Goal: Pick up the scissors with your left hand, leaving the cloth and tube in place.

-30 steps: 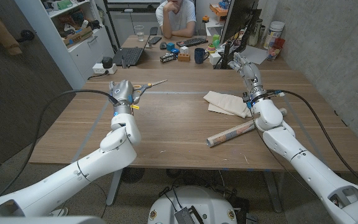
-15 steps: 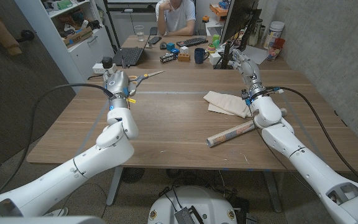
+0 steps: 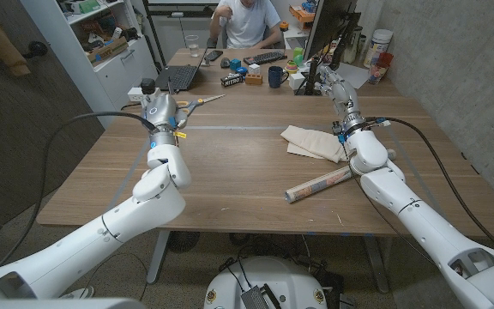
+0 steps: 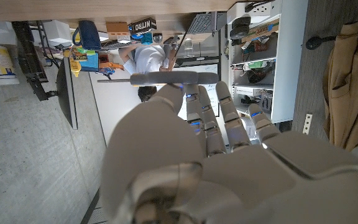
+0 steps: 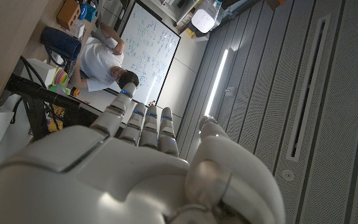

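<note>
My left hand (image 3: 160,112) is raised over the far left of the wooden table (image 3: 230,172) and grips the scissors (image 3: 206,100). Their grey blades stick out to the right of the hand, with a bit of yellow handle at the fingers. In the left wrist view the handles (image 4: 160,77) lie across my fingertips (image 4: 194,102). The beige cloth (image 3: 312,142) lies crumpled right of centre. The rolled tube (image 3: 319,184) lies nearer me, beside my right forearm. My right hand (image 3: 335,87) stands upright beyond the cloth, fingers extended, holding nothing.
A second table behind carries a laptop (image 3: 178,77), a blue mug (image 3: 276,76), a keyboard (image 3: 269,58) and small boxes. A person (image 3: 249,21) sits there. A monitor (image 3: 331,30) stands at the far right, a power strip (image 3: 144,91) at the far left.
My left hand has carried the scissors farther from me and a little to the left. My right hand has edged away from me slightly. Cloth and tube have not moved.
</note>
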